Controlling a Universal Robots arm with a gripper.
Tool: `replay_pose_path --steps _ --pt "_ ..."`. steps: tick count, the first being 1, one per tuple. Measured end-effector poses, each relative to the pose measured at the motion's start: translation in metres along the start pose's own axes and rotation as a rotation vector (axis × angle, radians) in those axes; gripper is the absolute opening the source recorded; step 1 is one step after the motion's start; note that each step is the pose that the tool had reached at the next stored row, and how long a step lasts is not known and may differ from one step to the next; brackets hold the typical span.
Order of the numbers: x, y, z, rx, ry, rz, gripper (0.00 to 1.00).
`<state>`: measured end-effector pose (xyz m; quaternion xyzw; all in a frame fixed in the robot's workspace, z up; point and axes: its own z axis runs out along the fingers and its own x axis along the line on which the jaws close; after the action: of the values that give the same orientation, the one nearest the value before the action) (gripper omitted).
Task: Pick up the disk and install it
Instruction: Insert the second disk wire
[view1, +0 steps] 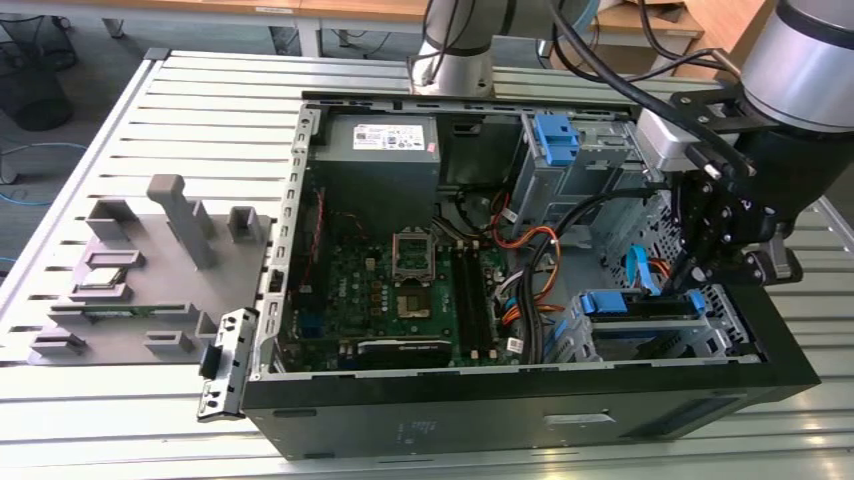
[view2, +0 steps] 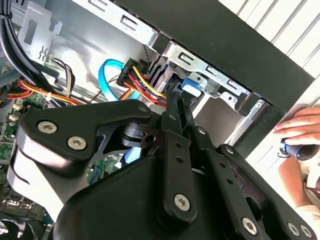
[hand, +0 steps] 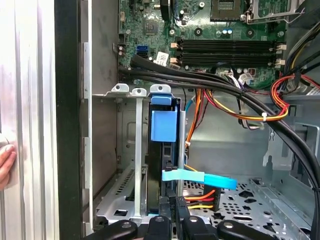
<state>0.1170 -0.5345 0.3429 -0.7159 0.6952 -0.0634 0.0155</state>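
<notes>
The disk (view1: 621, 303) stands on edge in the drive cage (view1: 727, 335) at the near corner of the open computer case, on the exterior view's right; its blue carrier frame shows on top. In the first wrist view the disk (hand: 164, 125) sits in a slot of the cage (hand: 125, 91), its dark body running below the blue frame. My gripper (view1: 691, 288) hangs right over it. In both wrist views the gripper (hand: 175, 216) (view2: 176, 97) is nearly shut, its tips slightly apart against the blue frame (view2: 191, 86). Whether they pinch part of it is hidden.
Bundled cables (hand: 240, 100) and a light blue flat cable (hand: 200, 178) run beside the cage. The motherboard (view1: 400, 290), a grey power-supply box (view1: 387, 140) and a second blue bracket (view1: 554, 140) fill the case. A person's hand (view2: 300, 131) rests outside the case wall. Grey fixtures (view1: 134, 270) stand on the exterior view's left.
</notes>
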Motion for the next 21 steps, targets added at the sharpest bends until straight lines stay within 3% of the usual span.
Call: replay_pose_path --steps 5,9,18,21 --pt "-0.0001 0.0006 0.0006 -0.0011 0.0028 0.026 0.16" --pt "-0.0002 0.0029 0.0012 0.0033 0.0037 0.034 0.16" --pt "-0.0002 0.0075 0.0034 0.0286 0.0042 0.038 0.16" --pt "-0.0003 0.0099 0.0035 0.0314 0.0044 0.039 0.16"
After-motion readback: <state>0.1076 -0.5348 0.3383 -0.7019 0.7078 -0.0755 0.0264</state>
